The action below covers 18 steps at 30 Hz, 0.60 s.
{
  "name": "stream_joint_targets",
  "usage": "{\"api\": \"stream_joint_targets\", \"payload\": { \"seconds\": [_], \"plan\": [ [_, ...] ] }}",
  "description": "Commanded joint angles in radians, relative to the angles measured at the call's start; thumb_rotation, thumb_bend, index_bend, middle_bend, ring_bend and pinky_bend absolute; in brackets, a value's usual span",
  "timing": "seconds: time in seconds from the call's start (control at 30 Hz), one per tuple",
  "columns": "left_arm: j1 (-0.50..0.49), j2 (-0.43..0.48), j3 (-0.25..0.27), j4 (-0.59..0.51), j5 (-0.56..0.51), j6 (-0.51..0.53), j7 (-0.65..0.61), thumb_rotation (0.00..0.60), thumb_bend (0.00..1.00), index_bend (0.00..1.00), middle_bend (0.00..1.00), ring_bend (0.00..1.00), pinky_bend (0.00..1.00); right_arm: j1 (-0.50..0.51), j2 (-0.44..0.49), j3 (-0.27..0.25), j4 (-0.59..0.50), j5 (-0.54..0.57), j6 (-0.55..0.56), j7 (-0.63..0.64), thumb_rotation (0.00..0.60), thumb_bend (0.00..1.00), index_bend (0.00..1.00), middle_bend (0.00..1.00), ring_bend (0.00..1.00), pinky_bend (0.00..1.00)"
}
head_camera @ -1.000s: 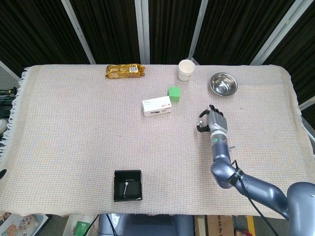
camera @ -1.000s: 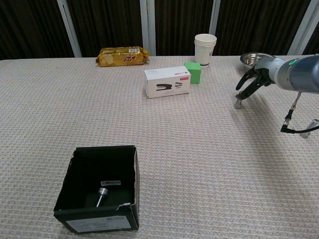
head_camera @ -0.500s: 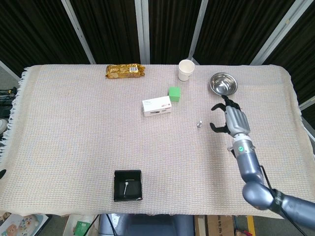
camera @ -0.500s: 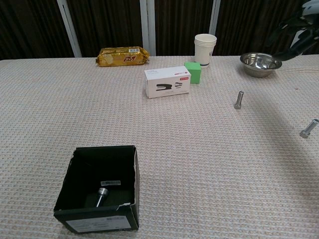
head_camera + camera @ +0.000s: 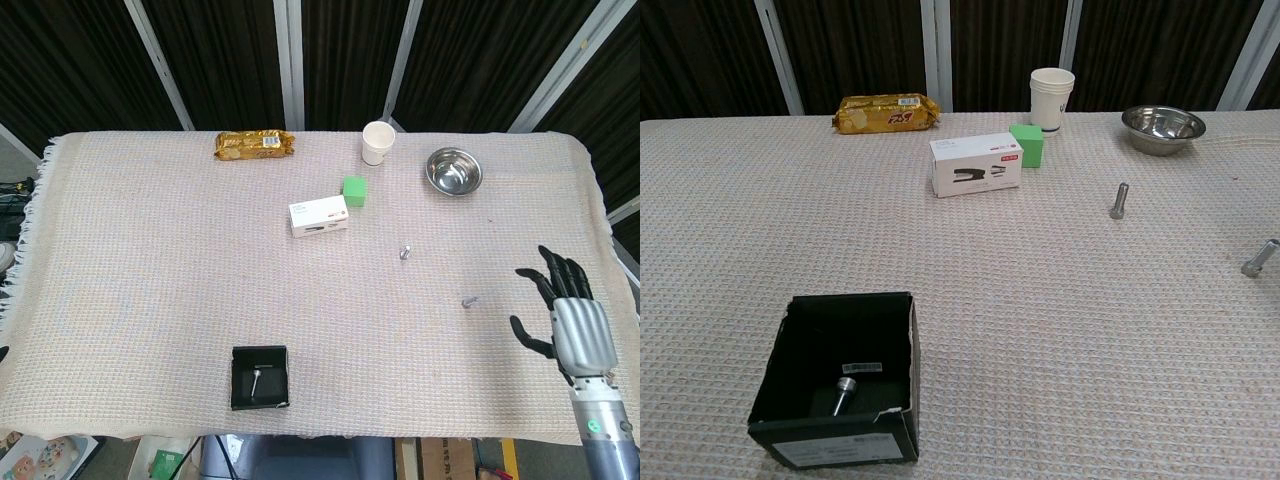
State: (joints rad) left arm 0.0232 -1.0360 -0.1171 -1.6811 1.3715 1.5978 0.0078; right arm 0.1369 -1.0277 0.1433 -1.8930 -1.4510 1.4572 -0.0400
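With the right hand [image 5: 572,322] spread wide and empty at lower right, the nearby bolt [image 5: 469,300] could roll if nudged.

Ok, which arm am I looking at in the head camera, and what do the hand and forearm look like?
Only the right hand shows, at the lower right of the head view. It has a silver-grey metallic back plate and black fingers. Below it the forearm is a smooth grey-blue tube bearing a small green ring light. Black cables are visible at the bottom edge. The chest view shows no arm.
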Motion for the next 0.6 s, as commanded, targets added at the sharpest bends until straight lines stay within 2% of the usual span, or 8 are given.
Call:
{"api": "stream_joint_targets", "payload": {
  "seconds": [0.03,0.23,0.4,0.6],
  "plan": [
    [-0.001,-0.003,0.001,-0.002,0.0,0.0,0.008,0.6,0.04,0.06,0.0,0.0,0.13,-0.091,-0.036,-0.09,0.133,-0.107,0.097,0.062,0.6,0.29,0.18,0.0,0.0,0.0],
    [-0.007,-0.009,0.005,-0.008,-0.003,-0.015,0.035,0.6,0.04,0.06,0.01,0.0,0.13,-0.087,-0.003,-0.122,0.116,-0.087,0.028,0.014,0.6,0.25,0.18,0.0,0.0,0.0],
    [-0.015,-0.011,0.011,-0.009,0.005,-0.028,0.048,0.6,0.04,0.06,0.01,0.0,0.13,-0.093,-0.022,-0.103,0.127,-0.071,0.057,-0.062,0.6,0.25,0.18,0.0,0.0,0.0],
    [-0.007,-0.004,0.021,-0.013,0.026,-0.016,0.028,0.6,0.04,0.06,0.02,0.0,0.13,-0.087,-0.045,-0.088,0.164,-0.061,0.057,-0.044,0.6,0.25,0.18,0.0,0.0,0.0]
  ]
}}
